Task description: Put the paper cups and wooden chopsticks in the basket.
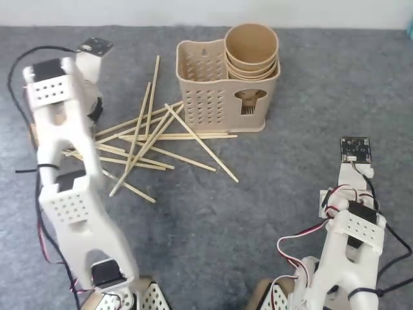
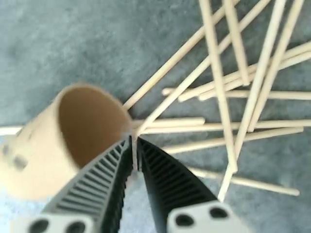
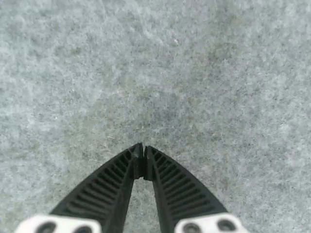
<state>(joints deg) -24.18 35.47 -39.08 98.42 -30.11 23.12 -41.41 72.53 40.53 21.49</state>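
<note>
A paper cup lies on its side on the grey carpet, its mouth facing the wooden chopsticks. My left gripper is shut on the cup's rim, with the thin wall pinched between the fingers. Several chopsticks lie scattered in a loose pile left of the beige basket. A stack of paper cups stands in the basket's right half. My left arm stands over the pile's left end. My right gripper is shut on nothing, above bare carpet.
The right arm sits at the lower right, well away from the basket and the chopsticks. Open carpet lies between the two arms and in front of the basket.
</note>
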